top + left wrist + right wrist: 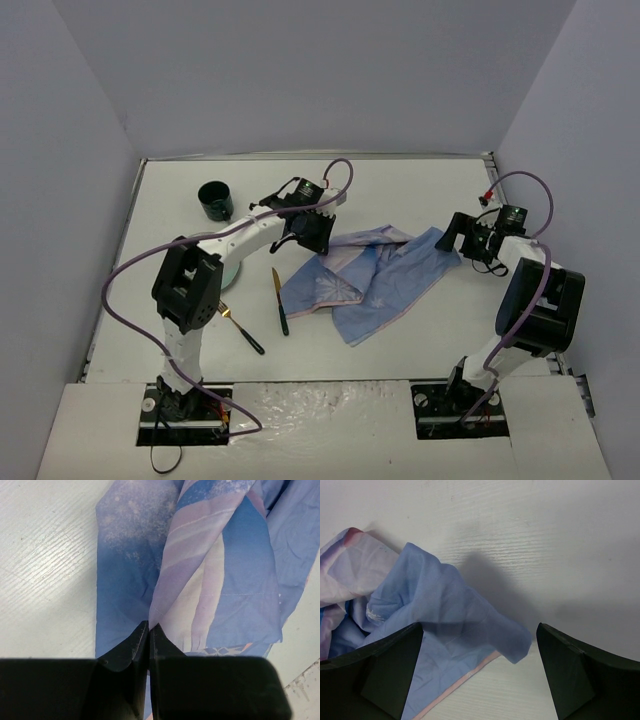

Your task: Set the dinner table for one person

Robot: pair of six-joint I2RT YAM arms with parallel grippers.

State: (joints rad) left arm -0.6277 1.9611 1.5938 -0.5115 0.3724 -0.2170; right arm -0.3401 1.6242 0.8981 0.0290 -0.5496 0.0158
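My left end effector [149, 628] has its fingers pressed together at a fold of the cloth [220, 565]. I cannot tell whether any fabric is caught between them. My right end effector [480, 647] stands wide apart, holding nothing, over the cloth's plain blue corner on the far right. The white worktop [420, 340] fills the enclosure floor ahead of both arm bases, and the cloth lies rumpled near its middle. Left of the cloth lie a knife [279, 300] and a fork [241, 331], well apart from a dark cup [214, 200] at the far left.
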